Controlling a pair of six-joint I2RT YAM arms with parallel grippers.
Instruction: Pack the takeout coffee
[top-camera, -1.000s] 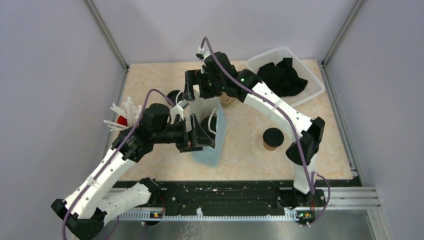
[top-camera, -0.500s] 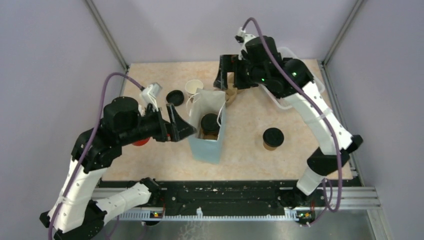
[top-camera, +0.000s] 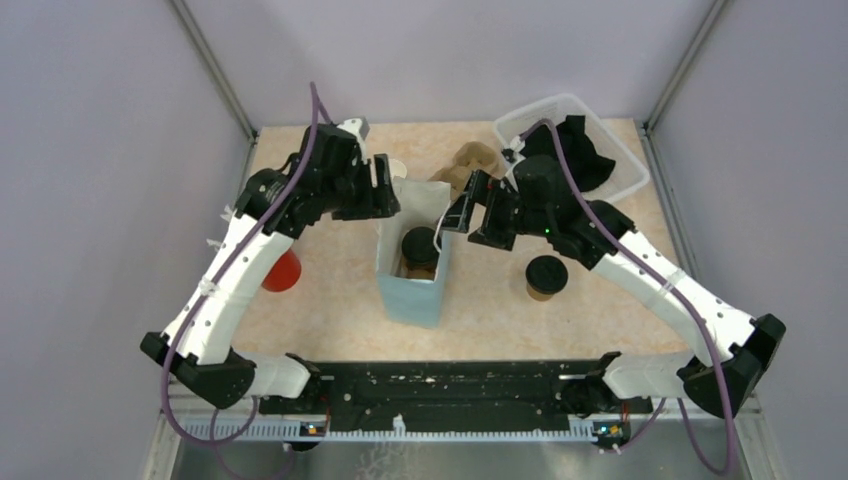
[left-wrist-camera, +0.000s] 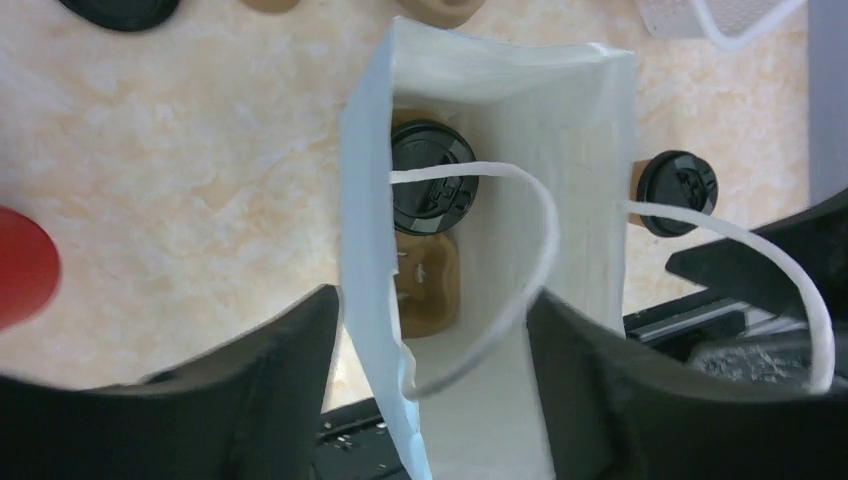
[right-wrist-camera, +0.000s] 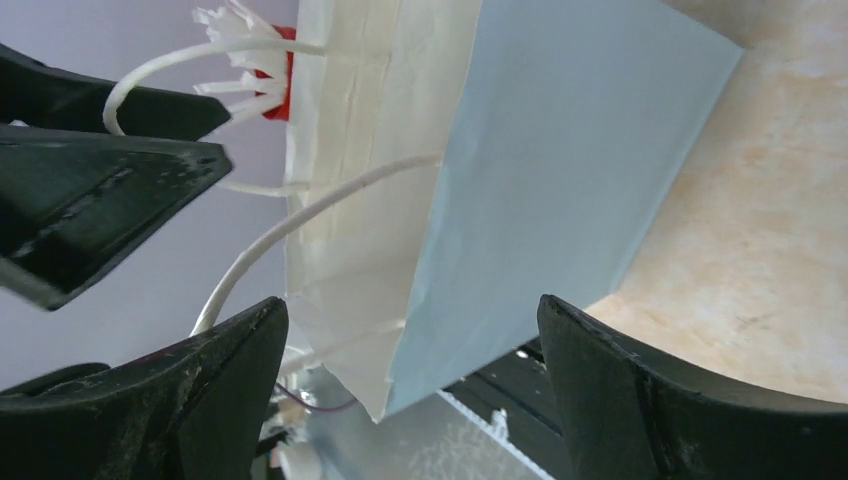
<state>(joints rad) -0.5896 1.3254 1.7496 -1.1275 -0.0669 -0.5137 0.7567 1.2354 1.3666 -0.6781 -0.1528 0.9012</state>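
In the bag (top-camera: 408, 298) already: first cup (left-wrist-camera: 432, 185), lidded, upright, seated in the far hole of the carrier (left-wrist-camera: 428, 300). Near hole empty. Second cup (top-camera: 546, 278), lidded too, out on the table (top-camera: 480, 320), right of the bag and apart from it. Judged about halfway, then.

Left gripper (left-wrist-camera: 432, 298) spread wide over the bag's mouth, the bag's left wall and a handle lying between its fingers (left-wrist-camera: 250, 390), clamping nothing. Right gripper (right-wrist-camera: 405, 320) likewise agape at the bag's right wall, close to a handle (left-wrist-camera: 545, 230), empty.

Step in hand, by the look of it: leaving the bag's mouth open and working at the bag's handles. To load the second cup well afterwards:

- Keep the left at the rim, steadying a wall and holding the mouth square, without pushing paper inward over the empty hole.
- Swing the right clear of both handle loops before turning away. Risk otherwise: a snag and a tipped bag.
- Take the second cup round its paper body, below the lid (top-camera: 547, 269), never by the lid itself, probably only pressed on.
- Carry upright, come in from straight above, lower into the near hole, no brushing against the first cup.
- Let go only once seated.

Red cup (top-camera: 283, 270) well off to the left, out of the way.
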